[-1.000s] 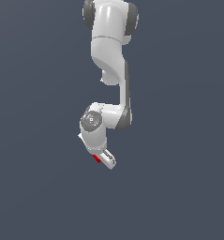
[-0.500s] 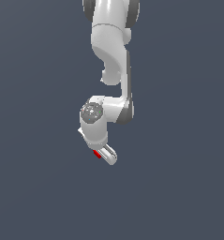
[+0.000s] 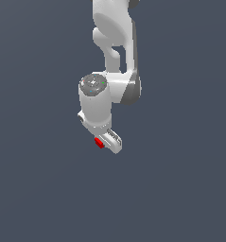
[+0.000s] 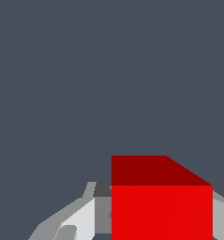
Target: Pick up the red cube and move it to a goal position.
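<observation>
The red cube is small and bright red, held at the tip of my white gripper, which hangs below the arm in the middle of the exterior view. The gripper is shut on the cube and holds it in the air over the plain grey ground. In the wrist view the red cube fills the space between the two fingers, with one pale finger on each side of it. Part of the cube is hidden behind the gripper in the exterior view.
The white arm reaches down from the top of the exterior view. Around it there is only a flat dark grey surface. No goal marker shows.
The gripper has risen with the red cube in it and shifted slightly towards the exterior view's right. The wrist has turned more upright. The grip is unchanged.
</observation>
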{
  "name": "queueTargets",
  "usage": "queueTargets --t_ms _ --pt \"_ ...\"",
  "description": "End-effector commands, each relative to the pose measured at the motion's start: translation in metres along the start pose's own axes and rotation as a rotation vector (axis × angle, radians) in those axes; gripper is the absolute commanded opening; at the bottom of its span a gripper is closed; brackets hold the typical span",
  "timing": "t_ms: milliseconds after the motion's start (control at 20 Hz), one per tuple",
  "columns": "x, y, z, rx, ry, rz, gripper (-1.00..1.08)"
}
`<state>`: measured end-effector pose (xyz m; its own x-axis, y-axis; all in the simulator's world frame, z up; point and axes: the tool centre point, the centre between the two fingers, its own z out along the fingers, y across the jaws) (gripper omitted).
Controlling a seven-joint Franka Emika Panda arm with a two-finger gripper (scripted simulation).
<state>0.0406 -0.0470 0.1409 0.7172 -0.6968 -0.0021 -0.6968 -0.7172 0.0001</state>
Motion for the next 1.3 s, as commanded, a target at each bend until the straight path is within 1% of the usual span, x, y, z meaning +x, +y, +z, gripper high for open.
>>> queueTargets --t_ms 0,800,1050,1250 --pt "-0.007 0.001 -0.030 0.001 0.001 0.000 -1.00" --pt "-0.048 0.007 -0.219 0.000 0.002 0.002 -1.00" --pt "-0.057 0.007 -0.266 -0.001 0.003 0.001 -1.00" --pt "-0.062 0.007 -0.293 -0.001 0.003 0.001 -1.00"
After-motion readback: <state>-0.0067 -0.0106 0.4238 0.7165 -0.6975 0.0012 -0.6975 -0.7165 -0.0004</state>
